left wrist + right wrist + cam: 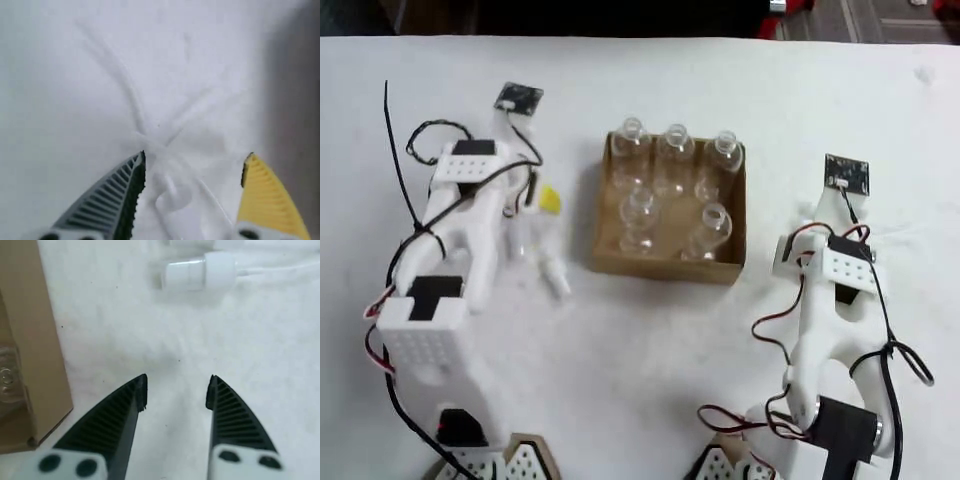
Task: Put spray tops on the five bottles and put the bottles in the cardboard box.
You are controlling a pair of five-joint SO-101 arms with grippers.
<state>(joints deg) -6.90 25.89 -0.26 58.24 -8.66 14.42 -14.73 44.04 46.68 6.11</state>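
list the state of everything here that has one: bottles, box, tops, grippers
bottles: five standing in the box, no tops on
box: open at the top, on the table
spray tops: lying loose on the table
left gripper: open over the spray tops
right gripper: open, holding nothing

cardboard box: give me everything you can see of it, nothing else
The cardboard box is brown, plain, shallow and open-topped, roughly square. It sits flat near the middle of the white table. Five clear bottles stand inside it with bare necks, three in the far row and two in the near row. The right pincer hangs open beside one corner, not touching it.
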